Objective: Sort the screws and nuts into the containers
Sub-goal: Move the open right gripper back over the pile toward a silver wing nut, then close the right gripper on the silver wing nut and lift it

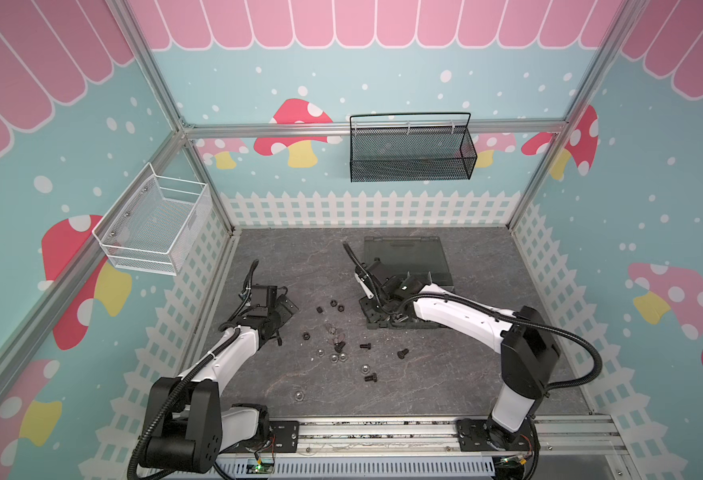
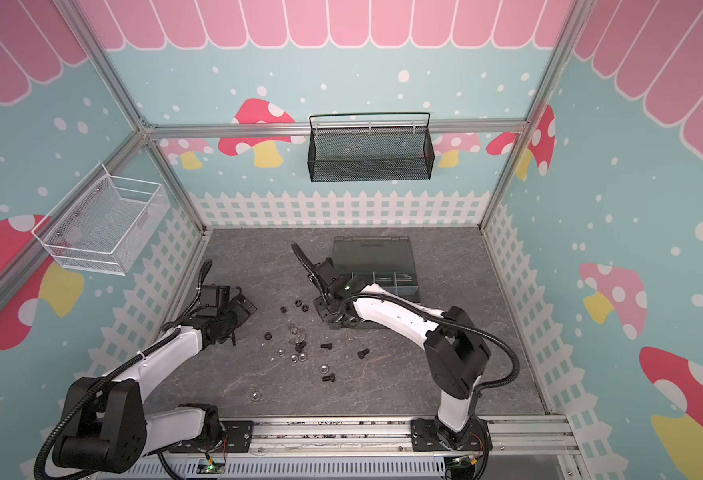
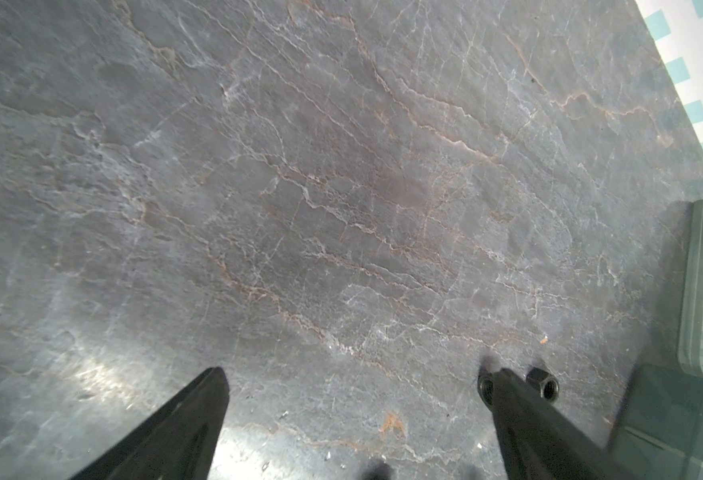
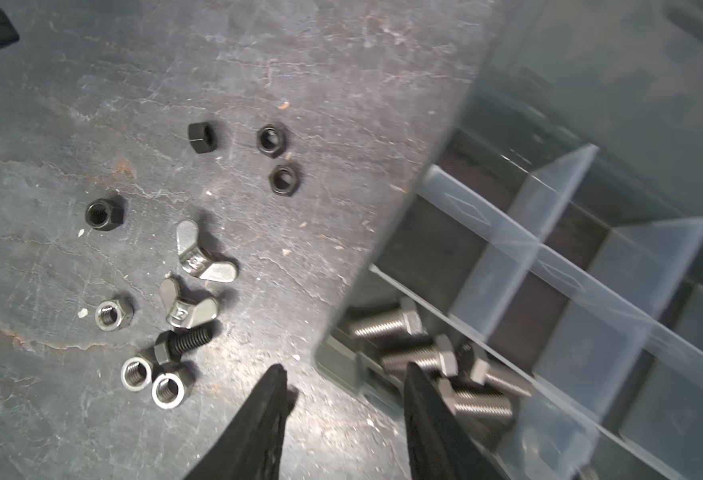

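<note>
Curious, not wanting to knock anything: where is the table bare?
Bare: the table back left, between the left gripper and the organizer box; also right of the box. Crowded: the middle, strewn with nuts and screws.

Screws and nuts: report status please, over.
Left claw open, empty. Right claw open at box edge; silver screws inside. Nuts, black screw loose on table. Nothing blocking.

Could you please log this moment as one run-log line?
right gripper: open, empty, at organizer box edge | silver screws: in compartment | left gripper: open, empty | nuts, black screw: unsorted
</note>
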Available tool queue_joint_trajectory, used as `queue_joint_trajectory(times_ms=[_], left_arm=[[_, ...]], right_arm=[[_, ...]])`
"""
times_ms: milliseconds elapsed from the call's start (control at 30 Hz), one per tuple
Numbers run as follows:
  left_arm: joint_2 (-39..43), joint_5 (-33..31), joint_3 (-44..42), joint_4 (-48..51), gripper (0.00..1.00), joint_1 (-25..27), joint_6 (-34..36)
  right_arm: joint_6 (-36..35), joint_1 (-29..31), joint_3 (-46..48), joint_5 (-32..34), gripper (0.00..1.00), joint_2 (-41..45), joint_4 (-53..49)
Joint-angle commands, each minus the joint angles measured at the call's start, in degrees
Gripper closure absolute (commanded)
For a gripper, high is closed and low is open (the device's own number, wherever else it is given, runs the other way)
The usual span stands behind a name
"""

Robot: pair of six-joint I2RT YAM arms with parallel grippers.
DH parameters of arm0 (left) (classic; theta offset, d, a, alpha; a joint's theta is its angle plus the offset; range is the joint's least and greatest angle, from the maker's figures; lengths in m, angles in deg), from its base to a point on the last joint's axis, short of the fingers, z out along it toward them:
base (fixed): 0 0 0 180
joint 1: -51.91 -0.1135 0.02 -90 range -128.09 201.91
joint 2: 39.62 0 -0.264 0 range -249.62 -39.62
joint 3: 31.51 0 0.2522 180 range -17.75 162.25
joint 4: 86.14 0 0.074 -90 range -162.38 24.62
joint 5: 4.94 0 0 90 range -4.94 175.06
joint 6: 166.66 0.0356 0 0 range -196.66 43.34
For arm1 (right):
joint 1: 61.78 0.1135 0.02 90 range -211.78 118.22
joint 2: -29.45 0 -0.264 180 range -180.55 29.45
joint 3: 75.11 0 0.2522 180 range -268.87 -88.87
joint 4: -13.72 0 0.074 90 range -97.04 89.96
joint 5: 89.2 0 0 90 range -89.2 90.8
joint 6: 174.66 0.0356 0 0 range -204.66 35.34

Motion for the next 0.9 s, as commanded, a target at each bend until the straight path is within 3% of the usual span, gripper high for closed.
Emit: queue_joint_trajectory(times_ms=[0, 267, 867], left_arm=[[0.6, -0.54, -0.99, -0.64, 0.0, -0.51, -0.66], [0.88, -0.41, -0.86, -0.59, 0.0, -0.63, -0.75], [0.16, -0.24, -0.59, -0.74, 0.0, -0.72, -0.84]], right_arm=[[-3.3, 2.88, -4.82, -1.17, 0.51, -4.21, -1.09], [-5.86, 5.17, -11.68, -3.96, 0.5, -14.84, -1.0], [-8.47, 6.39, -17.2, -7.03, 0.47, -23.22, -1.26]])
